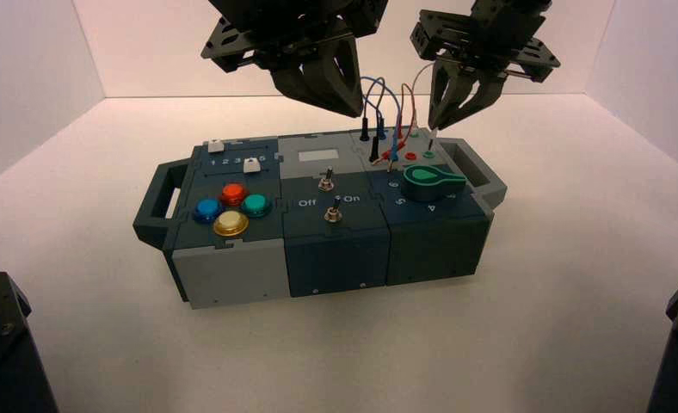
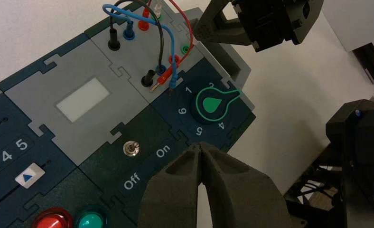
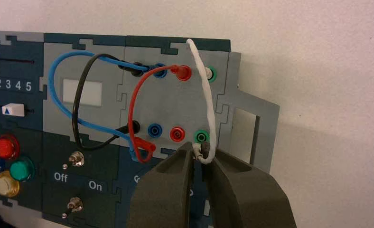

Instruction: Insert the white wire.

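Two robot grippers hang over the box, and the right one is at work. The right gripper (image 3: pixel 200 146) is just by the near green socket (image 3: pixel 201 137), at the right side of the box. Its fingers are pinched together on the loose end of the white wire (image 3: pixel 208 95). The white wire goes up in a tall bend, and its other end sits in the far green socket (image 3: pixel 211 74).

The left gripper (image 2: pixel 199 145) hangs above the box, near the middle, with its fingers closed together and nothing between them.

Next to the white wire is a red wire (image 3: pixel 134 97). One end of it is in the far red socket (image 3: pixel 184 73), and its other end lies loose near the near black plug (image 3: pixel 134 127). A black wire (image 3: pixel 80 85) bends over from the far black plug (image 3: pixel 137 69) to the near one. A blue wire (image 3: pixel 53 83) makes a big loop from the far blue socket (image 3: pixel 160 71), and its other end is close to the loose red end. The green knob (image 1: pixel 430 182) sits in front of all these wires.
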`<state>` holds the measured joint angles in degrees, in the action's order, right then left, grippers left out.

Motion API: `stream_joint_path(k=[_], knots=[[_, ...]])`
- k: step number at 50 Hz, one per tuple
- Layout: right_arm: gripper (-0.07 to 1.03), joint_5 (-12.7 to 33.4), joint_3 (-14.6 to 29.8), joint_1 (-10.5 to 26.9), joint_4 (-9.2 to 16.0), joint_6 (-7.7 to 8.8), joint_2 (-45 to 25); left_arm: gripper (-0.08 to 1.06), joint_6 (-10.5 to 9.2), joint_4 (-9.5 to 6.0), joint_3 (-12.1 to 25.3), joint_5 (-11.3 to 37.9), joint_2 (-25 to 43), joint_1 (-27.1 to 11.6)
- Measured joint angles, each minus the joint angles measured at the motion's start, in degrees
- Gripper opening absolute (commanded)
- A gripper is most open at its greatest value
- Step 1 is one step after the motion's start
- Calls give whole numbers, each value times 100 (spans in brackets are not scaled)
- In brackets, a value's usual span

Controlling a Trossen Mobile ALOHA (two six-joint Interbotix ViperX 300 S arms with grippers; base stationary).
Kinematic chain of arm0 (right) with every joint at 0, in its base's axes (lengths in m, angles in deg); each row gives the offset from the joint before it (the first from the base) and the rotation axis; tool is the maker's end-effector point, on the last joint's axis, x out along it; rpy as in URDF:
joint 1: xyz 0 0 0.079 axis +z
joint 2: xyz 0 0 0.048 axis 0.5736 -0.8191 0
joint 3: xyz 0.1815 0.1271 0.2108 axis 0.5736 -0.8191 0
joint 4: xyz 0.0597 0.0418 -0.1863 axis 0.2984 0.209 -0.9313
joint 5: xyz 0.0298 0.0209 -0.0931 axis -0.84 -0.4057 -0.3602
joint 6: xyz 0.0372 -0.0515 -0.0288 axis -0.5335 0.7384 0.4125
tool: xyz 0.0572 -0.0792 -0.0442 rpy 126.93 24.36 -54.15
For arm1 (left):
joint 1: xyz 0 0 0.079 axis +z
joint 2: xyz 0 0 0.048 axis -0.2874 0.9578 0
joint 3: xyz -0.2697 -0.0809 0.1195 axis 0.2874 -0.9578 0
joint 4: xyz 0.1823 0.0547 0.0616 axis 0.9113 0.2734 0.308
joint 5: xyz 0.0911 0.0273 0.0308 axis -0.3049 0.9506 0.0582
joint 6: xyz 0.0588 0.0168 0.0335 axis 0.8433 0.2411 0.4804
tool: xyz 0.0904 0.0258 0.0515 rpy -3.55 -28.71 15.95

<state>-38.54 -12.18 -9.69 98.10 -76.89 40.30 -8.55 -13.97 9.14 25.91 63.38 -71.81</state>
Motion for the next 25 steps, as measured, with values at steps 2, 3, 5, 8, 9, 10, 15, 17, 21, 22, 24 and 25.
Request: stream_joint_path(k=[2, 3, 5, 8, 9, 10, 15, 17, 21, 22, 24, 25], knots=[[-2, -9, 9, 0, -9, -9, -9, -3, 0, 0, 0, 0, 9, -9], [-3, -9, 9, 0, -9, 0, -18, -3, 0, 9, 0, 9, 9, -9], [-2, -9, 0, 0, 0, 0, -26, -3, 0, 9, 0, 0, 9, -9], [-2, -9, 9, 0, -9, 0, -44, -3, 0, 0, 0, 9, 9, 0], [-2, 0, 0, 0, 0, 0, -53, -3, 0, 9, 0, 0, 9, -9], [-2, -9, 0, 0, 0, 0, -53, -3, 0, 0, 0, 0, 0, 0], [-2, -9, 0, 0, 0, 0, -88, -3, -9, 9, 0, 9, 9, -9], [-3, -18, 0, 0, 0, 0, -97, -3, 0, 0, 0, 0, 9, -9], [-2, -35, 9, 0, -9, 0, -114, -3, 0, 0, 0, 0, 9, 0], [-2, -44, 9, 0, 0, 0, -123, -3, 0, 9, 0, 0, 9, -9], [-2, -44, 0, 0, 0, 0, -141, -3, 0, 0, 0, 0, 9, -9], [-2, -53, 9, 0, -9, 0, -141, -3, 0, 9, 0, 0, 9, 0]])
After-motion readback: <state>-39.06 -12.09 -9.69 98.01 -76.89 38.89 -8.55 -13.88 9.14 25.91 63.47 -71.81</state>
